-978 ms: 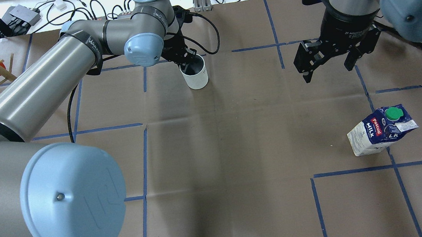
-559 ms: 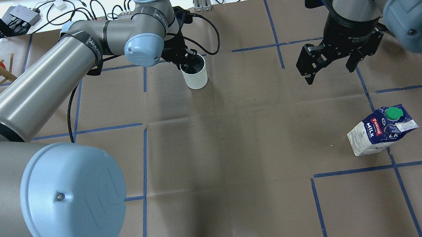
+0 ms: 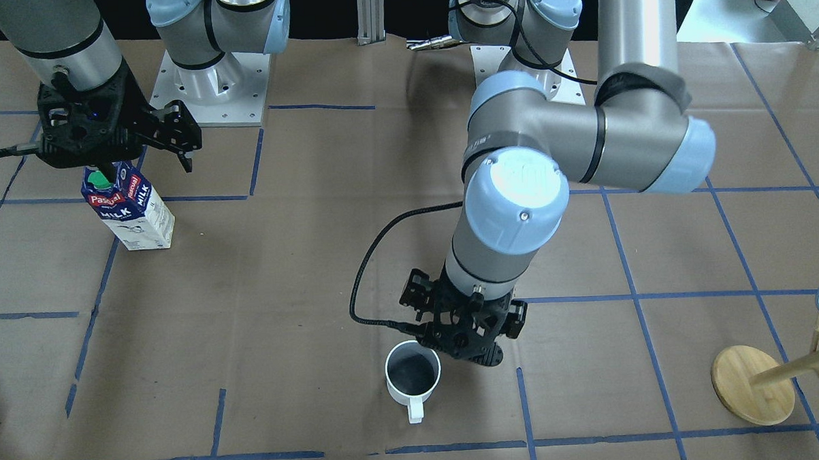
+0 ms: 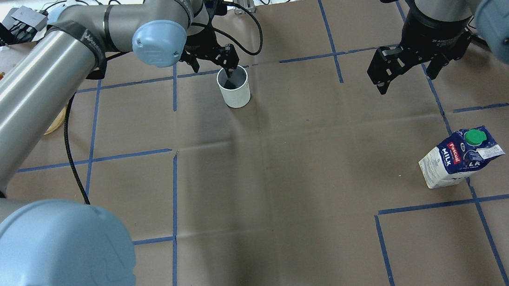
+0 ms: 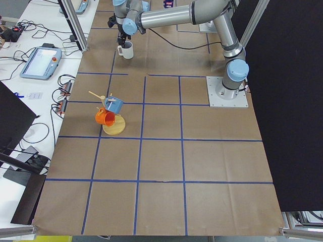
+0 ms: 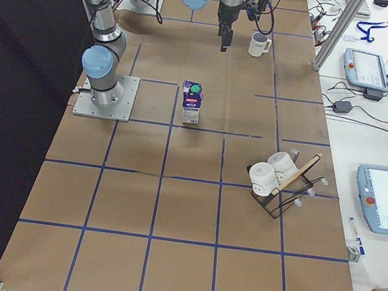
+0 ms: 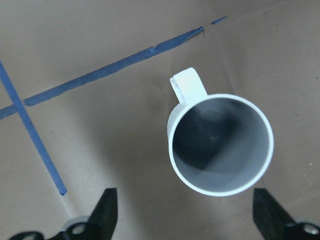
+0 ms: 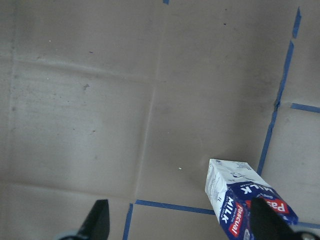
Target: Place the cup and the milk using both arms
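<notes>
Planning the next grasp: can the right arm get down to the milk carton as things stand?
Probably yes: the right gripper is open, hanging above the table near the upright milk, and nothing stands between them.

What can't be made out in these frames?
- milk, right wrist view: bottom edge cuts off its top and cap.
- milk, front-facing view: right gripper covers part of the cap.
- cup, overhead: handle hidden behind its own body.
- cup lettering, if any: can't be made out in any view; too small in side views.
</notes>
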Tool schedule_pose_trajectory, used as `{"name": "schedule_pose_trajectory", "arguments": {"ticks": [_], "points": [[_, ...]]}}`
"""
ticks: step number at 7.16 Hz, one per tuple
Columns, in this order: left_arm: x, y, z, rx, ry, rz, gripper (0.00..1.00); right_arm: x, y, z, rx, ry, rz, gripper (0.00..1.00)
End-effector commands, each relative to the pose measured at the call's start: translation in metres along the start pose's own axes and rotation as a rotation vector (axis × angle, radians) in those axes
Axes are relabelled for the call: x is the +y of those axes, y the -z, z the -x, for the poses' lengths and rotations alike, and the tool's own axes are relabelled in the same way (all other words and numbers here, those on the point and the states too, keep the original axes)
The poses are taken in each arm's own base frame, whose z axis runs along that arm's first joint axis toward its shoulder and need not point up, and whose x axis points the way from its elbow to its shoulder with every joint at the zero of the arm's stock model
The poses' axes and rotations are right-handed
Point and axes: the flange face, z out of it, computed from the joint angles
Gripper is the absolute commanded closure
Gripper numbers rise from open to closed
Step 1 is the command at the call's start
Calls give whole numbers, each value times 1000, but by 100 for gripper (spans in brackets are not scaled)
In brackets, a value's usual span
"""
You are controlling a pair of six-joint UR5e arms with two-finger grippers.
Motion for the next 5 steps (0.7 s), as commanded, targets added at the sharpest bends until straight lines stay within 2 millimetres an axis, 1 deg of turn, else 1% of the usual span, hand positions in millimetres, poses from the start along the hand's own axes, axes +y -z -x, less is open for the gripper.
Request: {"name": "schedule_pose_trajectory", "arguments": {"ticks": [1, 2, 3, 4, 5], "points": [[63, 86, -11, 7, 104, 72, 0, 18, 3, -77, -6, 23, 2, 0], [101, 123, -17, 7, 164, 115, 0, 38, -11, -106, -20, 51, 14, 0], [125, 147, -21, 7, 166, 118, 0, 59, -21, -119, -31, 48, 15, 0], [139, 159, -23, -1, 164, 104, 0, 67, -32, -125, -29, 66, 10, 0], [155, 168, -24, -25, 161, 113, 0, 68, -38, -131, -22, 81, 0, 0]]}}
